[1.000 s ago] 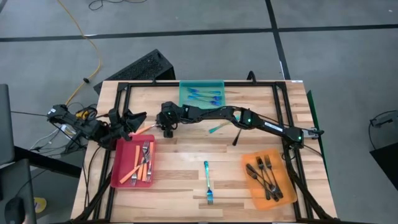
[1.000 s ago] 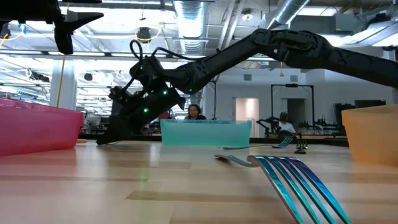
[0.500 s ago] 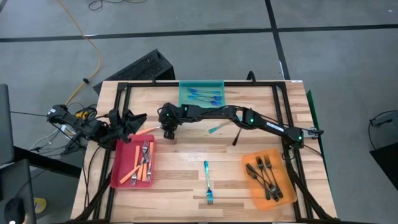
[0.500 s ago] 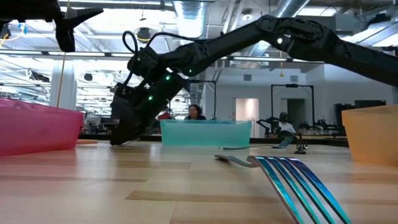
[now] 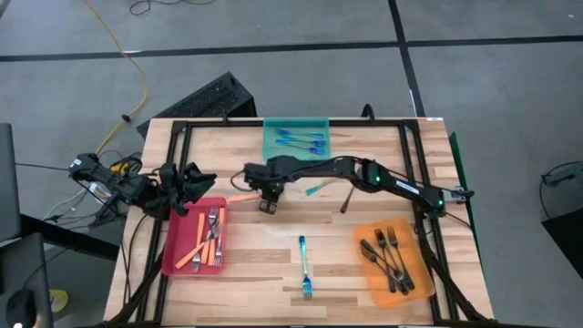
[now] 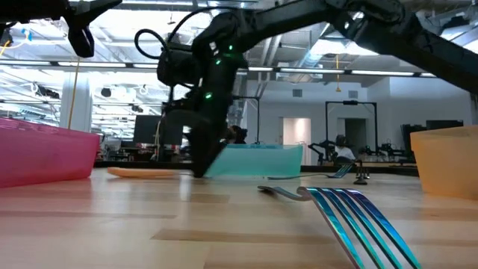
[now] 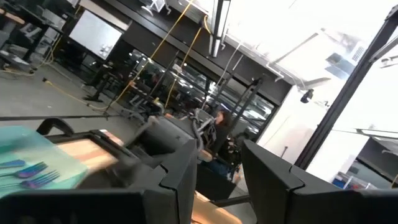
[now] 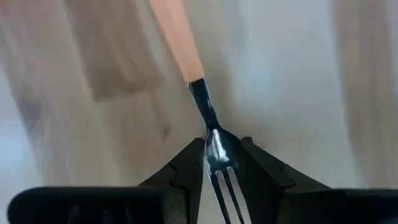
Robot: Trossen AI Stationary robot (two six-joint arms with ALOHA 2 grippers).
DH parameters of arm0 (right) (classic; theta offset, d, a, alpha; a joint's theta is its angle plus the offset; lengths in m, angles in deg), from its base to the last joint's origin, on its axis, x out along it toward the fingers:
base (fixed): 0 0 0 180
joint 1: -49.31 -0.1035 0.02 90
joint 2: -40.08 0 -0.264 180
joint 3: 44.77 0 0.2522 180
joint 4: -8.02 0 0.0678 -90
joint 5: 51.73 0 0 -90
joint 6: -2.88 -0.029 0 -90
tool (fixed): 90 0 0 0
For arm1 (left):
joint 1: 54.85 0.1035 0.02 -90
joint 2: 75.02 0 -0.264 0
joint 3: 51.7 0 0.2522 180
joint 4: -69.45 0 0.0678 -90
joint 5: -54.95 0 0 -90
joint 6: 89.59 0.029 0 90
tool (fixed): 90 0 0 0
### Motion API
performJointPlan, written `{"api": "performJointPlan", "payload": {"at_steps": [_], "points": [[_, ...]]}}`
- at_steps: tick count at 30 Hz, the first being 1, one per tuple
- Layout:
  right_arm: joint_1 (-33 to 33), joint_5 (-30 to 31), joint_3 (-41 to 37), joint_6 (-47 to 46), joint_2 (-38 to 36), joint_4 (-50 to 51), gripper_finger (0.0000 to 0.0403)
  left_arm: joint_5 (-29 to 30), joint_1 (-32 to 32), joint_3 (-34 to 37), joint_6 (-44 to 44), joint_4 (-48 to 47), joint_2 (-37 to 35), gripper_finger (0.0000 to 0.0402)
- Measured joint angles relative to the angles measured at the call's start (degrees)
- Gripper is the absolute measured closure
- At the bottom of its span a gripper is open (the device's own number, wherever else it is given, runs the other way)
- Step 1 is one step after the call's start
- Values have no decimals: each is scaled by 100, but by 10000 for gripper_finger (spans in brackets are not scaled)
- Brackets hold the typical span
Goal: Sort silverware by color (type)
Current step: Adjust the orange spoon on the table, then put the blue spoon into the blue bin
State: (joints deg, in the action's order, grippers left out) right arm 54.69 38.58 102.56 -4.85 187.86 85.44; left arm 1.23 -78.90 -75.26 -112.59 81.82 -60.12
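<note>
An orange-handled fork (image 5: pixel 242 197) lies flat on the surface just beside the red tray (image 5: pixel 173 260), its silver tines (image 8: pixel 219 163) pinched between the right gripper (image 5: pixel 265 202)'s fingers. More orange-handled forks (image 5: pixel 208 239) lie heaped in the red tray. Several blue forks (image 5: pixel 301 138) rest in the teal tray (image 5: pixel 270 146); one teal fork (image 5: pixel 304 266) lies alone on the surface, another blue fork (image 5: pixel 316 188) farther back. Dark forks (image 5: pixel 390 257) lie piled in the orange tray (image 5: pixel 372 293).

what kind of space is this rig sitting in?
Likely a robotics lab or open industrial workspace. The low view shows exposed ceiling ducts and a person seated behind the wooden table. The high view shows bare concrete floor with a loose yellow cable.
</note>
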Motion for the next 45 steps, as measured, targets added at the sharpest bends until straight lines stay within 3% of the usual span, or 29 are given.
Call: {"api": "performJointPlan", "payload": {"at_steps": [10,19,30,33,38,45], "points": [[-583,547,9,102,-1230,1106,284,-9,-1,0,-12,33,0,290],[-1099,1663,18,-20,-2461,2609,284,86,-1,0,214,16,-2,290],[-1513,1829,3,8,-4189,2649,283,273,0,0,332,-67,0,290],[-1600,2005,-121,-341,-4796,2636,284,345,0,0,328,-155,0,290],[-1885,2554,-1203,-1331,-5951,2627,284,352,-1,0,244,-348,1,290],[-2379,2764,-4242,-2514,-7109,2544,283,500,-2,0,233,-566,11,290]]}}
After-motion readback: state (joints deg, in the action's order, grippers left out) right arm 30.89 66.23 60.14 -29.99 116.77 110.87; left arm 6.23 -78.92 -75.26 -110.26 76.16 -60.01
